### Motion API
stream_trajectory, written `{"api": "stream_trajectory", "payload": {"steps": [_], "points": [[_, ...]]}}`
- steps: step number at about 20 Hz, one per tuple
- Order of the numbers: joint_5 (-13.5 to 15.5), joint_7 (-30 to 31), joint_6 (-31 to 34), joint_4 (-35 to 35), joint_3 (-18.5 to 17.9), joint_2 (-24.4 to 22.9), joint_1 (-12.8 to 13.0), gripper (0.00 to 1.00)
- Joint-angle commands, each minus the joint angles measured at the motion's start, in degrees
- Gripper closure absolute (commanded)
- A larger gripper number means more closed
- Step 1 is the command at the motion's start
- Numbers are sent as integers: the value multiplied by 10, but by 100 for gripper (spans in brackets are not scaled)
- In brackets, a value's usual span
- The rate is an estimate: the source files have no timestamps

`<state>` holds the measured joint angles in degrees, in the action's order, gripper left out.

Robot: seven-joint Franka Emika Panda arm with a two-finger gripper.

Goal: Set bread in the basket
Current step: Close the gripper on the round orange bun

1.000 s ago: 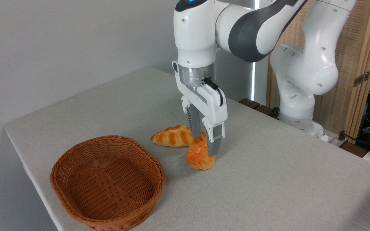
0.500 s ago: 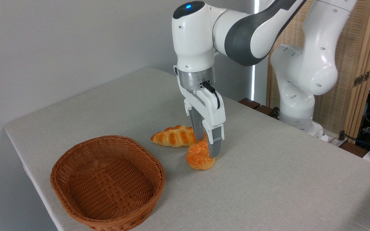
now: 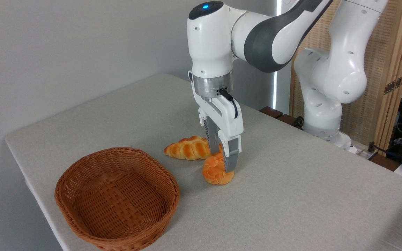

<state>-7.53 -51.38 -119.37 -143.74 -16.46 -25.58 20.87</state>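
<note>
One container sits on the table (image 3: 291,195): the basket (image 3: 117,198), an oval of brown woven wicker with low sides, near the table's front left edge. Nothing lies in it; its woven floor shows bare.

To the right of the basket, a little apart from its rim, the bread (image 3: 216,171) rests on the grey cloth, a small round orange-golden bun with a knotted top. Just behind the bun, nearer to the basket's right rim, lies a longer braided loaf (image 3: 187,148) with pointed ends; whether bun and loaf touch cannot be told.

The gripper (image 3: 223,161) points straight down onto the bun, one grey finger (image 3: 231,157) at its right flank and the other at its back, partly hidden. The fingers are open around the bun, not gripping it, while its underside sits on the cloth. The white arm (image 3: 222,45) rises above the bun, well to the right of the basket.
</note>
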Motion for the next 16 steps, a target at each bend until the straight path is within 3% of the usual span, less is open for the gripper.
{"api": "stream_trajectory", "payload": {"steps": [1,12,13,15,16], "points": [[-12,2,-27,-22,-9,-11,9,0],[-13,2,-67,-49,-9,-11,9,0],[-12,1,-67,-49,-9,-11,9,4],[-12,-7,-67,-49,-9,-11,9,40],[-12,-9,-67,-49,-9,-11,9,53]]}}
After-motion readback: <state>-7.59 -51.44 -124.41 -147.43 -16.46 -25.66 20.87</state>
